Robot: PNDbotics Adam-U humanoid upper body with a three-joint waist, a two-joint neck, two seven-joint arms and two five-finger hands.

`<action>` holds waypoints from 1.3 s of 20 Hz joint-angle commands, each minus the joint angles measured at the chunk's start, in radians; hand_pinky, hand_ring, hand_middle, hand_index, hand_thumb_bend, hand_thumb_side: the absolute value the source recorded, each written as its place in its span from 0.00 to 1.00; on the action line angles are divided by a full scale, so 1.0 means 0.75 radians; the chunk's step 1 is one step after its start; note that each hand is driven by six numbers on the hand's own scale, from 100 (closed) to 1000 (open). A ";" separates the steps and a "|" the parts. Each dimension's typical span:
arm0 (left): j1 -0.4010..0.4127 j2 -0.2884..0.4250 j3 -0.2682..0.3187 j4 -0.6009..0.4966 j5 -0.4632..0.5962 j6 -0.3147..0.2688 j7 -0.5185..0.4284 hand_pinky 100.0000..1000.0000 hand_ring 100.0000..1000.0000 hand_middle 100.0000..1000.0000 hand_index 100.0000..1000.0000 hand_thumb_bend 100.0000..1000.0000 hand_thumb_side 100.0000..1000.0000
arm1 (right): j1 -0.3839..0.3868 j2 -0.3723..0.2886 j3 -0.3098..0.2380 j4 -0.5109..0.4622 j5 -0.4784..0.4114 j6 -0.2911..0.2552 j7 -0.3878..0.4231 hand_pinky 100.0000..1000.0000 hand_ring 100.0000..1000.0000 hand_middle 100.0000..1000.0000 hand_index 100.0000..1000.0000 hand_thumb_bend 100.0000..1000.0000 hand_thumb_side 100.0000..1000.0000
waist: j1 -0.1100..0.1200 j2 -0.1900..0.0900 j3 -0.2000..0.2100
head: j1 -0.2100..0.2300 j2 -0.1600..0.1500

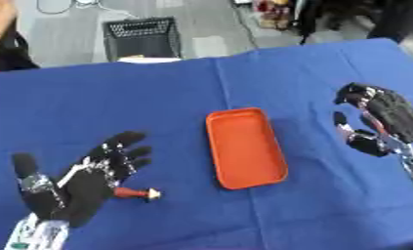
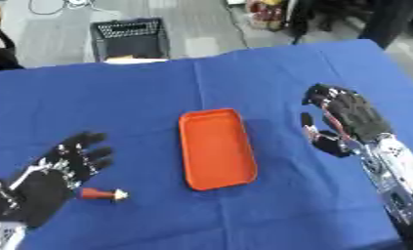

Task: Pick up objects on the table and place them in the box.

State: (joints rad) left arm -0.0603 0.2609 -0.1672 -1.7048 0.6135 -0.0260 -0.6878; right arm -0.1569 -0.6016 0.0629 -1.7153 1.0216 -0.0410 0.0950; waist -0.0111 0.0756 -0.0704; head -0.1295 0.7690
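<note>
An orange rectangular tray (image 1: pixel 262 172) lies in the middle of the blue table, with nothing in it. A small red object with a pale tip (image 1: pixel 138 194) lies on the cloth left of the tray. My left hand (image 1: pixel 94 176) hovers open just over and beside it, fingers spread and pointing away from me, partly covering its red end. My right hand (image 2: pixel 350 119) is open above the cloth to the right of the tray, holding nothing.
The blue cloth (image 1: pixel 158 102) covers the whole table. Beyond its far edge, a black mesh basket (image 1: pixel 142 37) stands on the floor, with a pale flat thing (image 1: pixel 148 59) at the table's back edge.
</note>
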 commanded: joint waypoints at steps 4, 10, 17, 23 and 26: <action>-0.019 0.032 0.037 -0.042 -0.070 -0.021 0.017 1.00 0.83 0.89 1.00 0.41 1.00 | -0.009 -0.017 -0.012 -0.015 -0.003 0.001 0.002 0.67 0.75 0.71 0.68 0.00 0.08 | -0.003 -0.010 0.002 | -0.017 0.001; -0.025 0.266 0.246 -0.362 -1.016 -0.582 0.142 0.74 0.82 0.79 1.00 0.00 0.17 | -0.002 -0.023 -0.015 -0.013 0.000 0.002 0.002 0.67 0.75 0.71 0.68 0.00 0.08 | 0.002 -0.013 0.007 | -0.031 0.001; -0.036 0.423 0.134 -0.393 -1.803 -0.868 0.531 0.53 0.81 0.79 1.00 0.00 0.19 | -0.007 -0.023 -0.010 -0.010 0.000 -0.004 0.008 0.67 0.75 0.71 0.68 0.00 0.08 | 0.003 -0.012 -0.003 | -0.030 0.001; -0.033 0.432 0.085 -0.394 -1.947 -0.889 0.637 0.53 0.80 0.78 1.00 0.00 0.19 | -0.012 -0.023 -0.009 -0.010 -0.001 -0.006 0.009 0.67 0.75 0.71 0.68 0.00 0.08 | 0.002 -0.009 -0.003 | -0.028 0.001; -0.033 0.432 0.072 -0.394 -1.970 -0.896 0.643 0.53 0.79 0.78 1.00 0.00 0.20 | -0.013 -0.023 -0.008 -0.010 -0.001 -0.007 0.010 0.67 0.75 0.71 0.68 0.00 0.08 | 0.001 -0.009 -0.004 | -0.021 0.001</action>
State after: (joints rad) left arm -0.0768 0.5616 -0.1120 -1.9820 -0.8533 -0.6969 -0.2132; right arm -0.1534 -0.5960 0.0630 -1.7146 1.0216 -0.0458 0.0998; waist -0.0085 0.0757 -0.0728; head -0.1461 0.7690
